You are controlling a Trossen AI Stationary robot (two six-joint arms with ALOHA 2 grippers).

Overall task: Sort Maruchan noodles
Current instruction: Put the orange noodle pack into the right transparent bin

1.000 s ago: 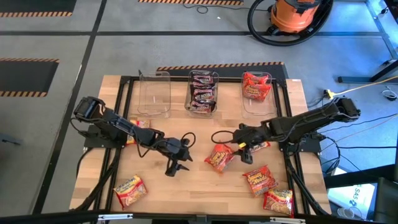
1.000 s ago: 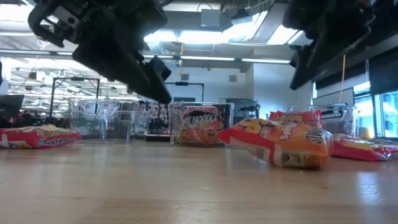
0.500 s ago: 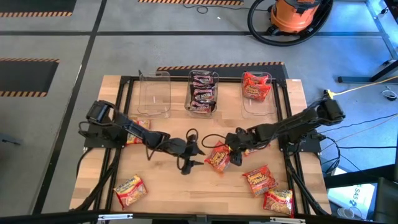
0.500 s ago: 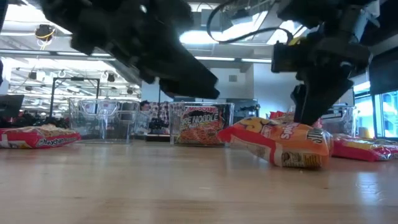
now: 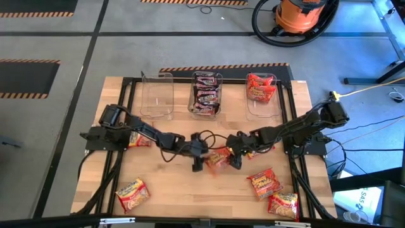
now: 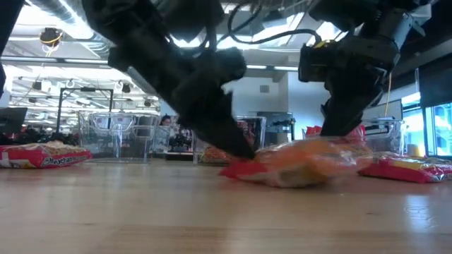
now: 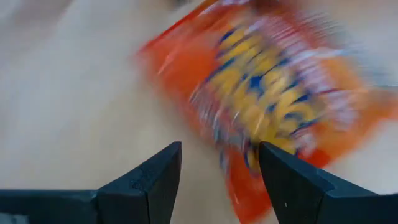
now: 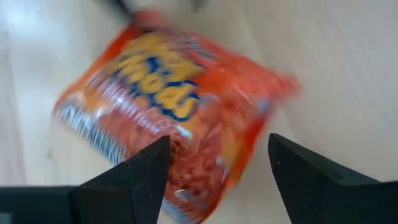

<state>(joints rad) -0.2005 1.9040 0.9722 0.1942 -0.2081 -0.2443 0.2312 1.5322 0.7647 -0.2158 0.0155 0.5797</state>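
A red-orange and yellow noodle packet (image 5: 217,158) lies flat near the table's middle, blurred in both wrist views (image 7: 273,99) (image 8: 174,118). My left gripper (image 5: 199,163) is open at its left end, low over the wood. My right gripper (image 5: 235,159) is open at its right end, above it in the low view (image 6: 339,120). At the far edge stand three clear tubs: the left one (image 5: 157,95) empty, the middle one (image 5: 207,93) holding dark packets, the right one (image 5: 261,87) holding red packets. My left gripper reaches the packet's left end (image 6: 236,168) slanting down from the table's left; one fingertip (image 6: 244,149) stands right at that end, but I cannot tell whether it touches. My right gripper stands over the packet's right end (image 8: 193,186), fingers on either side; I cannot tell whether it touches.
More red-orange packets lie loose: one near the left front corner (image 5: 131,193), one under my left arm (image 5: 140,136), two at the right front (image 5: 264,183) (image 5: 283,204), one under my right arm (image 5: 262,149). Bare wood lies along the near edge's middle.
My left gripper has travelled toward the table's right and down, reaching the packet's left end. My right gripper has moved left and down onto the packet's right end. The packet, propped up on one side before, now lies flatter and sits slightly farther left.
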